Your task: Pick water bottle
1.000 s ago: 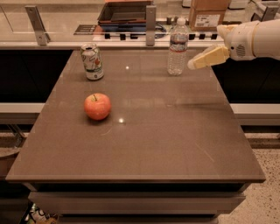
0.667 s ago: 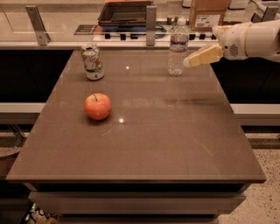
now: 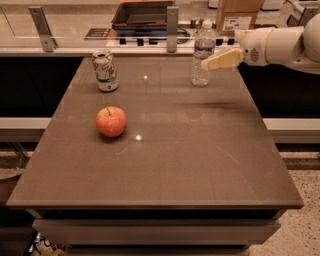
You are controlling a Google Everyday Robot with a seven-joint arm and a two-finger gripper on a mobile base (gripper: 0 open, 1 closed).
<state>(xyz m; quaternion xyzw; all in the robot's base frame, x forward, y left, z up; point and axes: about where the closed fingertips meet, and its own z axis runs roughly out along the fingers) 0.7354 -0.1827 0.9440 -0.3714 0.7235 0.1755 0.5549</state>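
Observation:
The water bottle (image 3: 202,52) is a tall clear ribbed plastic bottle with a white cap. It stands upright at the far right of the brown table (image 3: 165,165). My gripper (image 3: 206,65) comes in from the right on a white arm. Its cream fingertip reaches the bottle's middle, on its right side. A shorter white printed drink can (image 3: 105,70) stands at the far left of the table.
A red apple (image 3: 111,121) lies on the left-middle of the table. Behind the table runs a counter with a dark tray (image 3: 142,15), metal posts (image 3: 172,27) and a cardboard box (image 3: 237,15). The table's right edge is close under my arm.
My gripper has moved left toward the water bottle and now reaches it. The bottle, can and apple have not moved.

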